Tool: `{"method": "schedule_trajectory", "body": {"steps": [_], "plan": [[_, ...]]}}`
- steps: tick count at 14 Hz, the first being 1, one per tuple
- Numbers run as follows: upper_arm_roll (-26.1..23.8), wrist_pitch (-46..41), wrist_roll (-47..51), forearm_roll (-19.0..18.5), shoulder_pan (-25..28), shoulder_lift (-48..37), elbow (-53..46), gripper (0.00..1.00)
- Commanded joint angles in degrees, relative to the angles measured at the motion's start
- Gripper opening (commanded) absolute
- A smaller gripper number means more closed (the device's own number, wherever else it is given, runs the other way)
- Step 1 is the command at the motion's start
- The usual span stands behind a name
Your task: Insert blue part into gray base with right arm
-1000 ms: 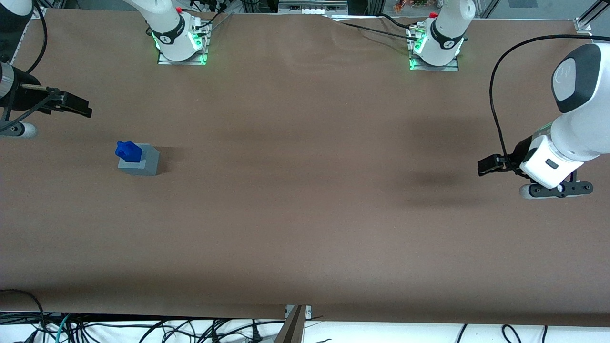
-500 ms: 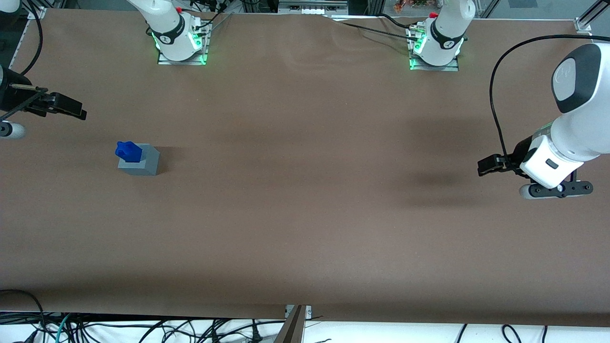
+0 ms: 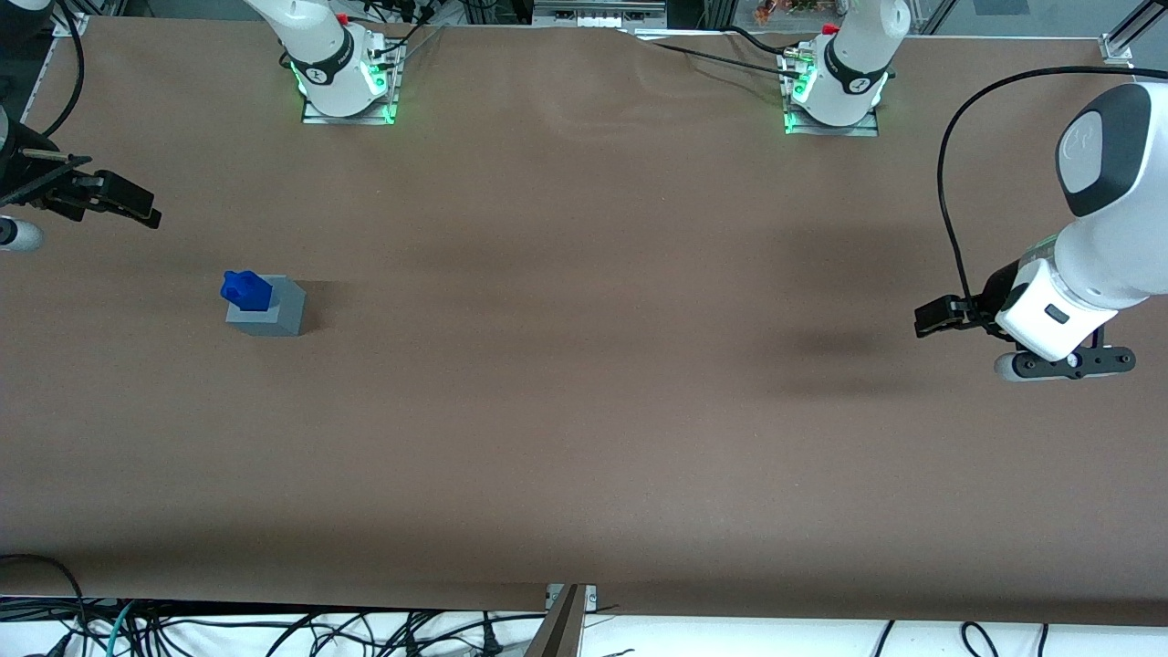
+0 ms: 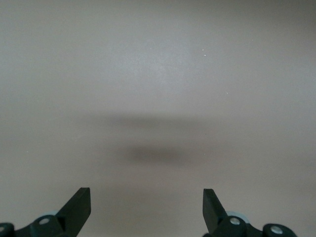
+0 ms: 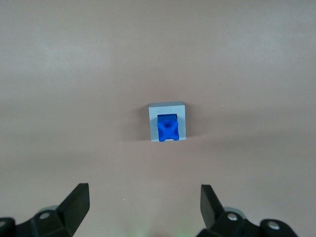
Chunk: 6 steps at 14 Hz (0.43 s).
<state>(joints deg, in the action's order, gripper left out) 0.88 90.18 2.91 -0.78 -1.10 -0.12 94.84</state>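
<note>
The blue part [image 3: 246, 289] stands upright in the recess of the gray base [image 3: 278, 318], its knobbly top poking above the cube. In the right wrist view the blue part [image 5: 168, 129] fills the recess of the gray base [image 5: 168, 107], seen from above and well apart from the fingers. My right arm's gripper [image 3: 144, 213] hangs high over the table, toward the working arm's end and farther from the front camera than the cube. The gripper [image 5: 143, 191] is open, with only bare table between its fingers.
The brown table [image 3: 584, 411] carries two arm mounts lit green [image 3: 347, 91] [image 3: 832, 96] along its back edge. Loose cables [image 3: 274, 630] hang below the front edge.
My right gripper has barely moved, staying open. The blue part and gray base have not moved.
</note>
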Motion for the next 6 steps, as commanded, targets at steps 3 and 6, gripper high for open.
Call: {"method": "schedule_trajectory", "body": {"steps": [3, 6], "plan": [[-0.97, 1.31, 0.43, -0.71, -0.84, -0.76, 1.14, 0.99], [-0.97, 0.87, 0.26, -0.54, -0.84, -0.15, 0.44, 0.99]]}}
